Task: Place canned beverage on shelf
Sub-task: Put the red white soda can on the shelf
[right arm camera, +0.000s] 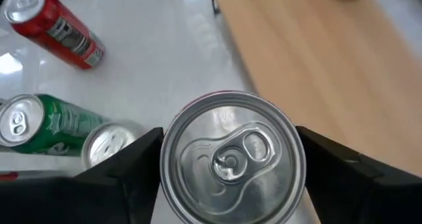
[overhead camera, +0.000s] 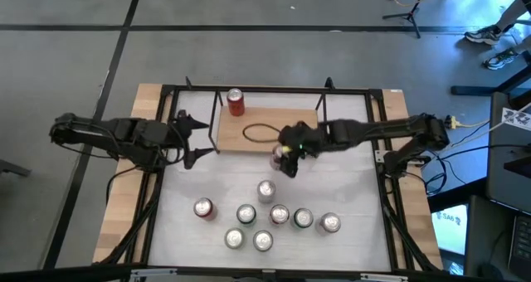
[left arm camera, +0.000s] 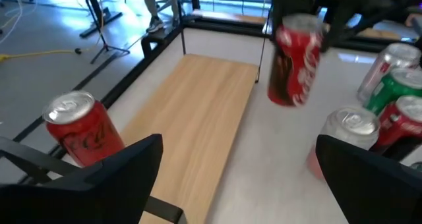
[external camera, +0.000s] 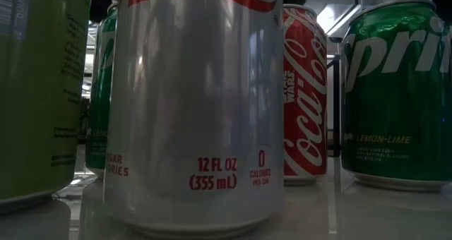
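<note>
— So, where is the can [overhead camera: 282,155] the task is about?

— It hangs clear of the table [overhead camera: 348,187], just off the near long edge of the shelf [overhead camera: 267,129], toward the shelf's right half. The right gripper [overhead camera: 286,156] has it: from the right wrist view the two fingers [right arm camera: 125,168] sit against opposite sides of the can's body, pinching it, with the silver top and pull tab facing the camera. The left wrist view shows the same red can held a little tilted, its base above the white tabletop beside the shelf.

— And the shelf itself?

— A light-wood board in a thin black frame. One red can [overhead camera: 236,102] stands upright at its far left corner. A dark loop of cable [overhead camera: 260,133] hangs above the board near its middle.

— What about the other arm?

— The left gripper [overhead camera: 189,138] waits off the shelf's left end, jaws spread wide with nothing between them.

— Anything else near the shelf?

— A group of cans [overhead camera: 265,215] stands on the table, on the near side of the shelf and well apart from it: silver, red and green ones. The closest to the shelf is a silver-topped can [overhead camera: 265,190] almost straight below the held can.
</note>
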Controlling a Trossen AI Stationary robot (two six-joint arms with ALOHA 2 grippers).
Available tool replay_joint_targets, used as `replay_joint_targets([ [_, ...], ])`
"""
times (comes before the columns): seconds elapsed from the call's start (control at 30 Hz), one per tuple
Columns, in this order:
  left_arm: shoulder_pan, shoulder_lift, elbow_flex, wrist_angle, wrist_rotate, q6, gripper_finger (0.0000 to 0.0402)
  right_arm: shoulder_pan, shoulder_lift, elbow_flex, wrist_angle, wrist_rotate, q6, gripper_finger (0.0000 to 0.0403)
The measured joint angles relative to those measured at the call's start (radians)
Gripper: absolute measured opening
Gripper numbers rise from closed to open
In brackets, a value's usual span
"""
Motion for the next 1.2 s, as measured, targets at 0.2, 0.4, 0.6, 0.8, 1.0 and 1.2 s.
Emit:
replay_joint_targets([
  [0.2,0.0,0.002,-0.086,0.128,-0.004,0.0,0.0389,-0.12,-0.001,0.084,0.018,-0.078,-0.224,0.0292],
  [0.4,0.0,0.002,-0.104,0.171,-0.007,0.0,0.0389,-0.269,0.0,0.088,0.071,-0.166,-0.385,0.0293],
  [0.6,0.0,0.002,-0.104,0.171,-0.007,0.0,0.0389,-0.403,0.024,0.088,0.142,-0.286,-0.459,0.0295],
  [0.8,0.0,0.002,-0.104,0.182,-0.009,0.0,0.0389,-0.486,0.086,0.089,0.218,-0.397,-0.501,0.0293],
  [1.0,0.017,0.002,-0.104,0.186,-0.015,0.0,0.0389,-0.527,0.161,0.089,0.306,-0.447,-0.513,0.0295],
  [1.2,0.052,0.002,-0.104,0.185,-0.015,0.0,0.0389,-0.537,0.225,0.089,0.338,-0.458,-0.517,0.0294],
])
